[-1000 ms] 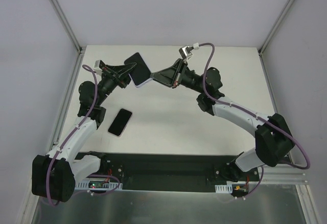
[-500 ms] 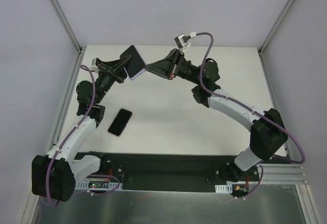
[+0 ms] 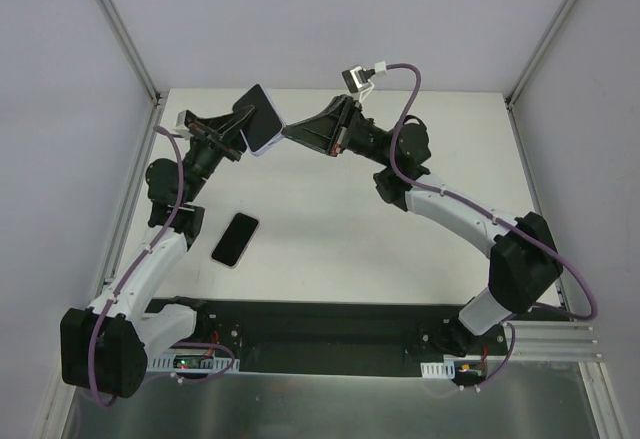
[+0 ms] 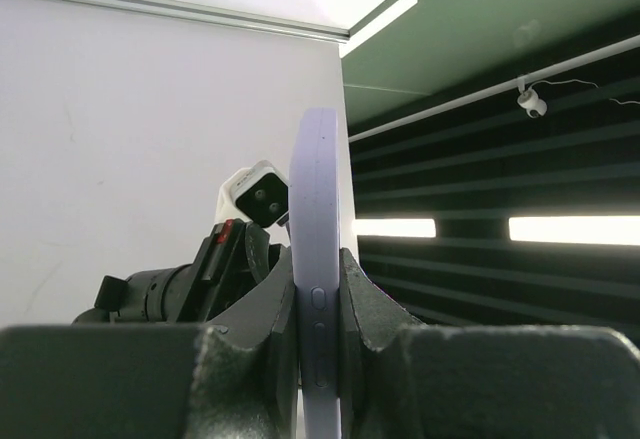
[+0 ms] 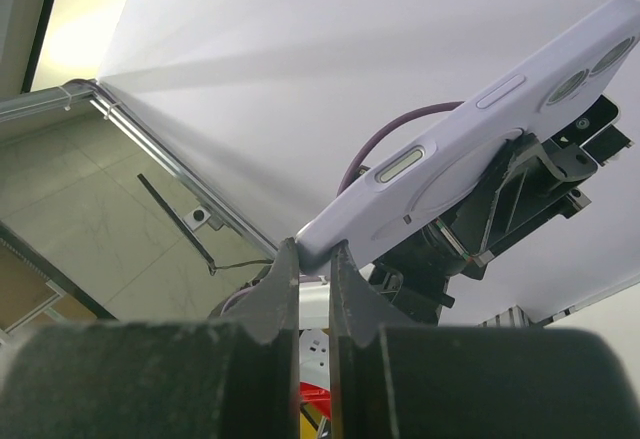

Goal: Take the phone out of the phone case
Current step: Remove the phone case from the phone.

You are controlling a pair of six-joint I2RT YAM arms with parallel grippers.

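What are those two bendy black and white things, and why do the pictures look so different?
They are two robot arms, the left arm and the right arm, bolted to a white table. Each one ends in a gripper, which is a pincher with two fingers.

One picture comes from a camera high above the table. The other two come from little cameras on the arms' wrists, so you see each arm's own fingers up close.

A dark phone lies on the table. Up in the air, the left gripper and the right gripper both pinch a purple case. The left one clamps its edge and the right one nips a corner. A phone is inside the case.
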